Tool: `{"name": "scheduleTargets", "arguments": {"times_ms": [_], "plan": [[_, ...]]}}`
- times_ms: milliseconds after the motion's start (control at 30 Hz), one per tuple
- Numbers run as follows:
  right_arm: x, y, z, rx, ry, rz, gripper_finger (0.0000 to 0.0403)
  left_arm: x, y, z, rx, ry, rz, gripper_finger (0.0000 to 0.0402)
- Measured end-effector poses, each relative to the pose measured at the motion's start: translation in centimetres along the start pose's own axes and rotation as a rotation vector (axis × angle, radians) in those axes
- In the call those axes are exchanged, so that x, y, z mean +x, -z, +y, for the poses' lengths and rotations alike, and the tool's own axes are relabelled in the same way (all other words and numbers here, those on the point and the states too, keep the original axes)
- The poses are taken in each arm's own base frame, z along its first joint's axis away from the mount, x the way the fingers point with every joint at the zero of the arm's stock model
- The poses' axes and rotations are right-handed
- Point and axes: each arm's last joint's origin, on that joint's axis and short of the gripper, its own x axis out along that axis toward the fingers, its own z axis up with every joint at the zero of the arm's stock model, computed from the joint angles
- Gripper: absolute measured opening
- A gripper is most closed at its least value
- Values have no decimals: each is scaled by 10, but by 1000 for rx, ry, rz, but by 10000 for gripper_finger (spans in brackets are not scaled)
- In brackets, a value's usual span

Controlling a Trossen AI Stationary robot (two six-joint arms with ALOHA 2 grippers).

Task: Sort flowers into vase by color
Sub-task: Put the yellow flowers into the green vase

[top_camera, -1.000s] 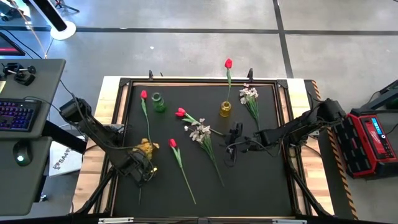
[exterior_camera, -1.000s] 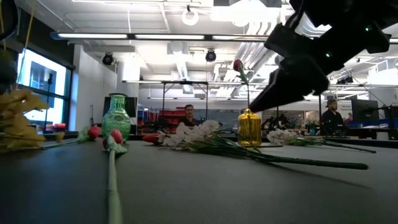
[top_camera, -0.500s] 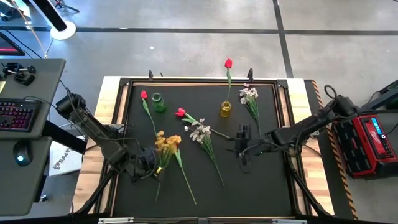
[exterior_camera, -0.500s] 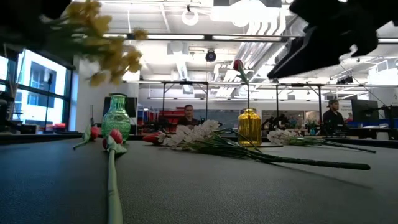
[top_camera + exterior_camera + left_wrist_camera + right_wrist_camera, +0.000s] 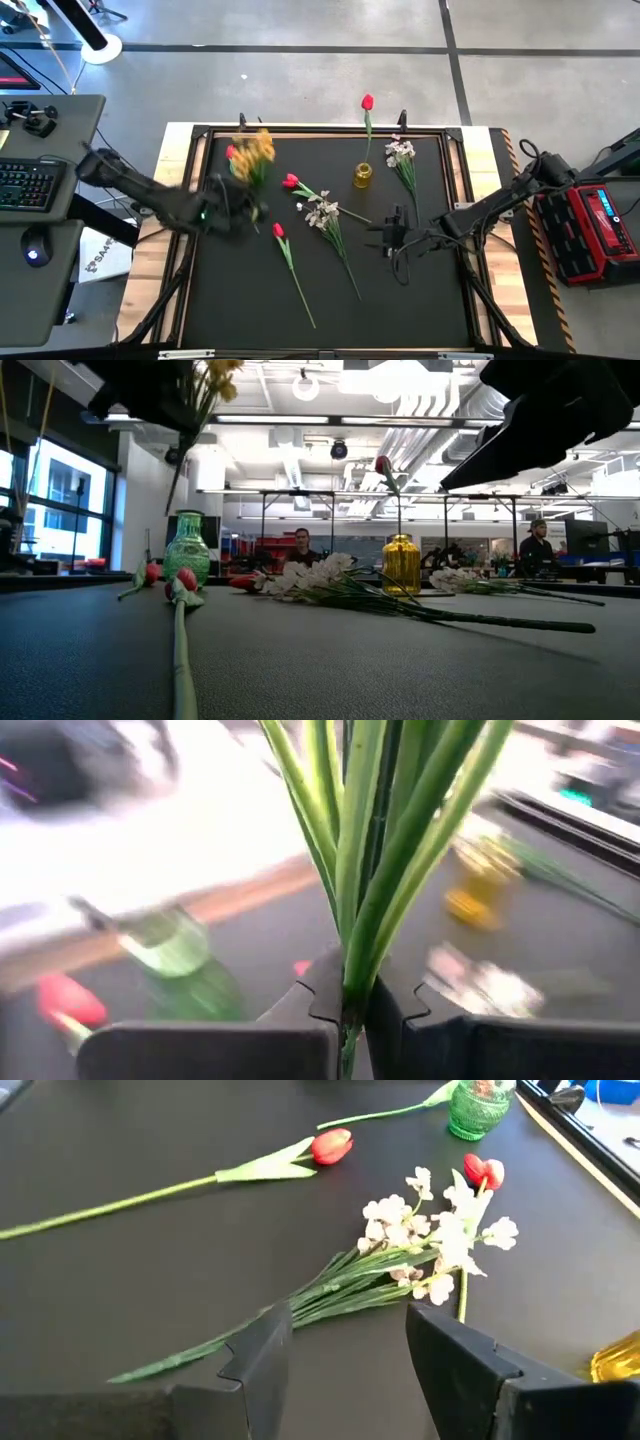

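The left gripper, clamped on the yellow blossom spray, has carried it up from the mat's near-left to beside the green vase; the right gripper, fingers apart and empty, has drifted slightly right.

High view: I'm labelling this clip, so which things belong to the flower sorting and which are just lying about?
Job in hand: yellow spray held in the shut left gripper; open right gripper; red tulips; white sprays; green vase; yellow vase.
Lying about: keyboard, mouse, red case beside the table.
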Motion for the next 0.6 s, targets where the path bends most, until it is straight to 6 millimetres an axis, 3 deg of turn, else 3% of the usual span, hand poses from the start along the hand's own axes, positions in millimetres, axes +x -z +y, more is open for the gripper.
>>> {"name": "scheduleTargets", "arguments": {"times_ms": [167, 333, 400, 500, 600], "plan": [[0, -5, 1, 50, -11, -53, 186, 20, -30, 35, 51, -231, -118, 5], [-1, -12, 2, 76, -24, -116, 186, 22, -47, 60, 20, -321, -151, 5], [0, -14, 1, 72, -22, -135, 186, 22, -53, 63, 32, -276, -115, 5], [0, -19, -1, 72, -15, -169, 186, 28, -66, 56, 131, -44, -39, 5], [2, -23, -5, 89, -5, -202, 186, 39, -74, 46, 198, 144, -140, 5]]}}
